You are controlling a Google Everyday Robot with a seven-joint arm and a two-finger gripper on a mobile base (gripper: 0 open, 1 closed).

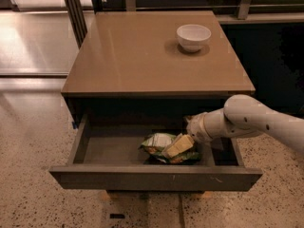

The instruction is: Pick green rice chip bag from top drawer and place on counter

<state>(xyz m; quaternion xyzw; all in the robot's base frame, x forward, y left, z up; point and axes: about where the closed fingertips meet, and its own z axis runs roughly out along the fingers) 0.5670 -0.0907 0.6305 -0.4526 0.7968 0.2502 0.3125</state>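
One arm (251,120) is showing on my screen, white and rounded, and it is stretching from the right edge of the camera view down into the top drawer (109,151). The drawer is standing pulled out beneath the counter (142,56), with its flat front panel facing me and the left half of its grey floor lying bare.

The gripper (178,145) is sitting low inside the drawer, right of the middle, with its tan tip pointing left and downward. I am seeing the green rice chip bag (156,142) lying crumpled on the drawer floor near the middle, its green and white face turned up. The tan tip is lying across the right part of the bag and seems to be touching it. The bag's left part is sticking out beyond the tip, and a strip of green is showing below it, toward the front panel.

I am unable to tell whether the gripper is spread, closed or clamped on the packet, since from this angle the tip is reading as one tan block.

Up on the counter, a white bowl (193,36) is standing upright near the back right corner, well apart from the bag. A speckled floor (33,146) is lying around the cabinet.
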